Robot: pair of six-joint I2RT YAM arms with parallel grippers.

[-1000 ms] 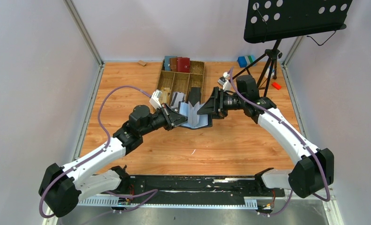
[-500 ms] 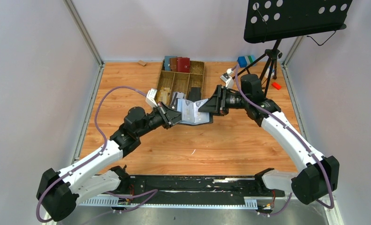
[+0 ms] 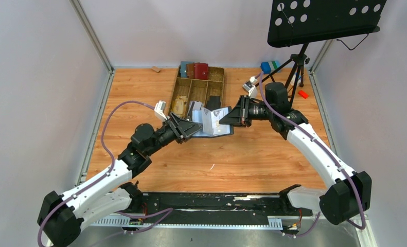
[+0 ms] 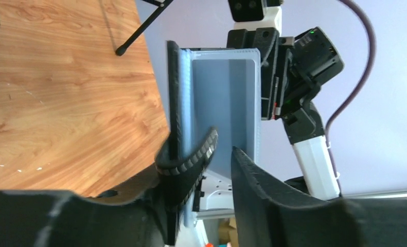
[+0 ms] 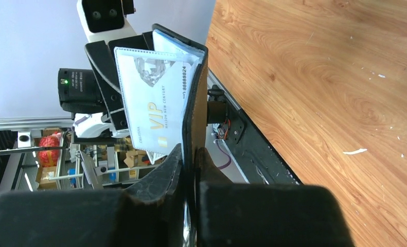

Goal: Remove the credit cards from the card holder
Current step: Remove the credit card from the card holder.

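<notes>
Card holder: the card holder (image 3: 211, 124) is open, just on the near side of the wooden tray (image 3: 176, 91), between both arms.
Right gripper: the right gripper (image 5: 193, 154) is pinched tight on the black cover's edge.
Left gripper: the left gripper (image 4: 222, 154) is partly spread around a grey-blue sleeve page, gripping nothing.
Credit card: a whitish VIP credit card (image 5: 152, 108) sits in its sleeve.
Risk, slip: one thin-edge pinch carries the holder, so a pull could twist it loose towards the tray.
Risk, wrong grab: closing now probably catches the sleeve, not the card, dragging the whole holder.
</notes>
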